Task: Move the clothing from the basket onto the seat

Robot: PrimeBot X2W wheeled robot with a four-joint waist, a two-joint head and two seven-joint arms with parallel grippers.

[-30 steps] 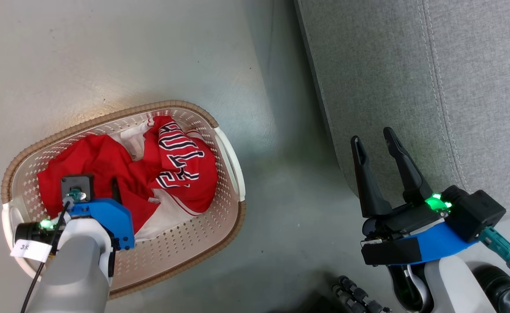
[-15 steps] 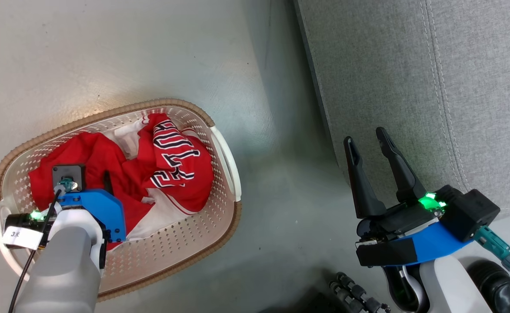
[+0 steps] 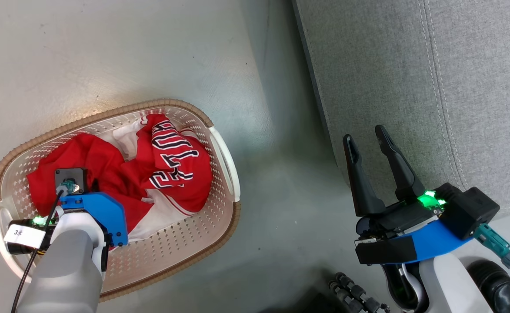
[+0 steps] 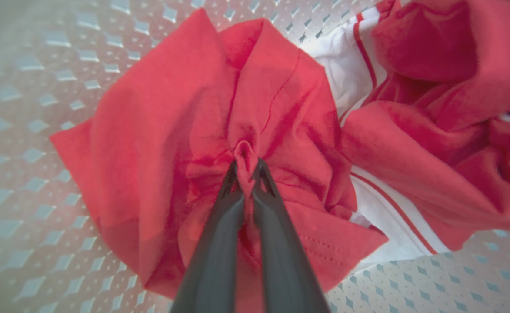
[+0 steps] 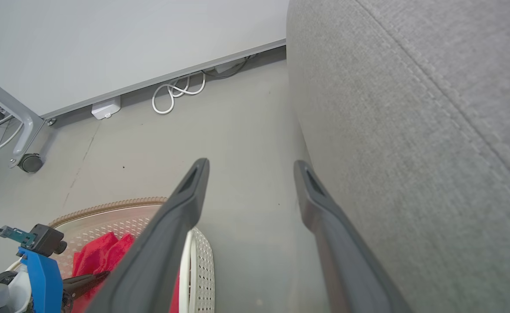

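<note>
On the grey floor (image 3: 107,52) in the head view, the basket (image 3: 107,116) stands to the left with the clothing (image 3: 107,174) heaped inside it. A plain red garment (image 3: 85,161) lies on the left of the heap and a lettered garment (image 3: 174,163) with white trim is bunched on the right. The left arm (image 3: 63,261) reaches down into the basket over the plain piece. To the right, the right gripper (image 3: 364,134) hangs with its fingers spread and nothing between them, its tips over the edge of the seat (image 3: 411,87), which is well apart from the basket.

Through the left wrist view, the left gripper (image 4: 246,167) is clenched on a raised fold of the plain red garment (image 4: 172,130). A ridge of cloth is pinched between the two dark fingers and creases fan out from it. The striped white-and-red piece (image 4: 411,130) lies just beside, on the basket's perforated bottom (image 4: 28,130).

From the right wrist view, the right gripper (image 5: 250,164) is released, its fingers wide above bare floor (image 5: 246,130). The seat (image 5: 411,130) rises at the right. The basket (image 5: 198,261) with red cloth (image 5: 102,254) sits lower left, beside the left arm's blue bracket (image 5: 37,269). A coiled white cable (image 5: 176,91) lies by the wall (image 5: 107,43).
</note>
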